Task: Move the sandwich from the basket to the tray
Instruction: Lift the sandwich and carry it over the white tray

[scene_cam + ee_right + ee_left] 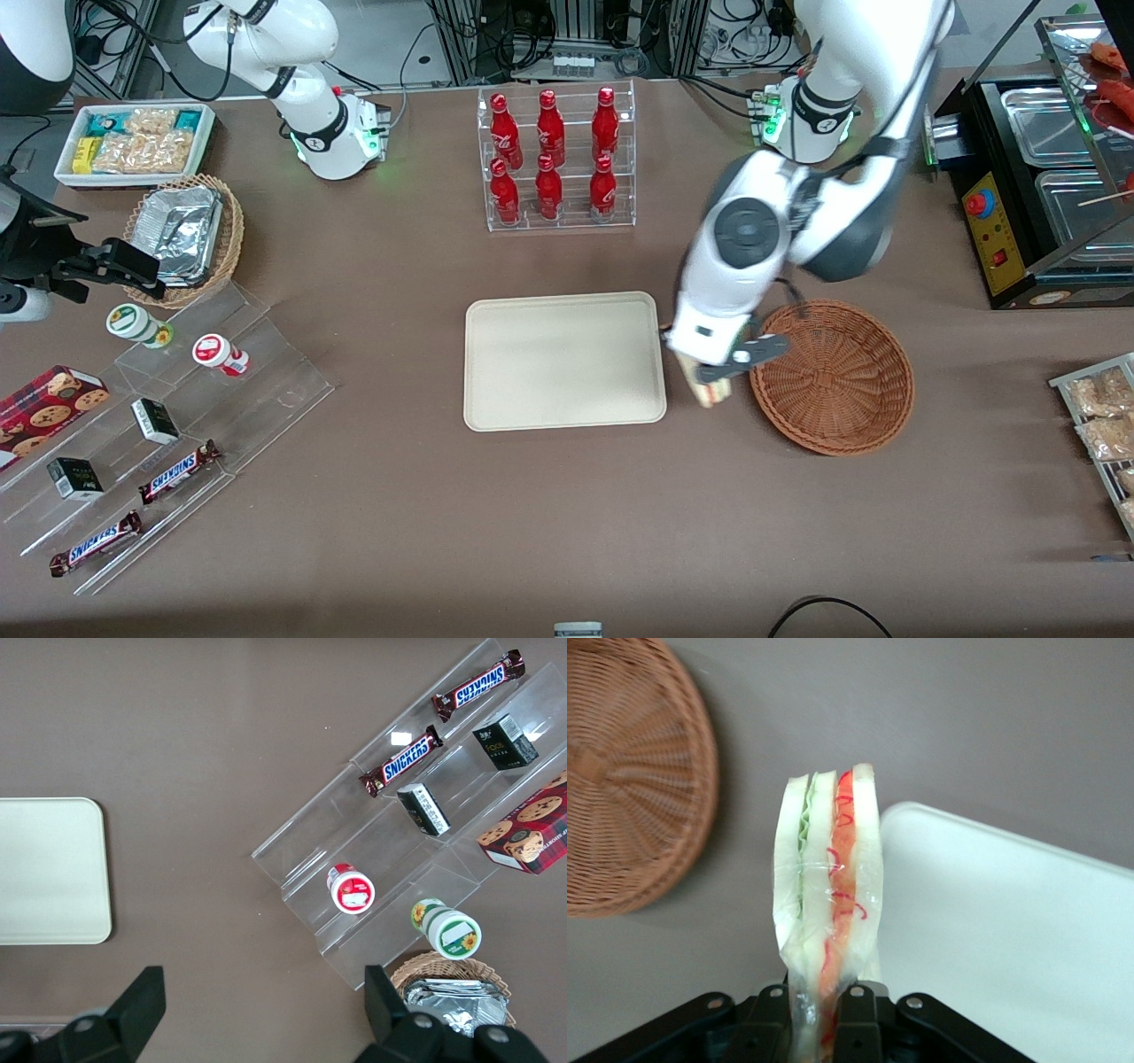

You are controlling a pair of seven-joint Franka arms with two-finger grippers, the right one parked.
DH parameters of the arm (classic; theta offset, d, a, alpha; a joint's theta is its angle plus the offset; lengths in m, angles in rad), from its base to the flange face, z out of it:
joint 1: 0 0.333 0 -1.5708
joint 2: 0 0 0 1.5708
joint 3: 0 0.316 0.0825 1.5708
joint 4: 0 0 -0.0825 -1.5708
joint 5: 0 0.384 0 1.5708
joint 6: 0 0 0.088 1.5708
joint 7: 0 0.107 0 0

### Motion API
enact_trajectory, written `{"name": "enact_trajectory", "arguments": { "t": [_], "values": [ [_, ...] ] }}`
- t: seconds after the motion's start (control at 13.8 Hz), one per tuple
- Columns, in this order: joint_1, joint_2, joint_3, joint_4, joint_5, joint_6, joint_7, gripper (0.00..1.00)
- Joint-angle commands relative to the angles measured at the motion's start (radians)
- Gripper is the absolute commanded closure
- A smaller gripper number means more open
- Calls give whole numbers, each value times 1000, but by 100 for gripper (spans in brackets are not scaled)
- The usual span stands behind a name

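pinching one sandwich [828,904] by its lower corner, the gripper [819,1010] has its jaws pressed onto the wrapped wedge, which stands up out of them with its red-orange filling stripe showing. in the front view the gripper [722,368] hangs over bare table [567,514] in the gap between one basket [833,377] and one tray [564,361], the sandwich [711,390] just under it and touching neither. the basket sits close to one side of the jaws, the tray close to the other; both hold nothing.

counted around them: six red bottles [551,155] in one clear rack, farther from the front camera than the jaws; two snickers bars [137,505], two small dark boxes [115,447], two round tubs [182,338] and one cookie box [49,403] on a clear stepped stand toward the parked arm's end; one lighter wicker basket of foil trays [186,235] and one white box of snack packets [133,142] there too.

the surface is a plain brown tabletop. cables and metal framing run along the table's edge farthest from the camera.
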State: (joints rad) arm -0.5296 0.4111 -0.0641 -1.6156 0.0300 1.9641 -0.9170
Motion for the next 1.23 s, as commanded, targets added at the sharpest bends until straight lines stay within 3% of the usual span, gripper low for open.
{"name": "enact_trajectory", "arguments": {
  "t": [0.0,0.29,1.16],
  "values": [
    [-84,98,12,98,13,-19,-2,85],
    [-144,213,3,186,4,16,-10,84],
    [-248,307,0,187,30,144,67,85]
  ]
}}
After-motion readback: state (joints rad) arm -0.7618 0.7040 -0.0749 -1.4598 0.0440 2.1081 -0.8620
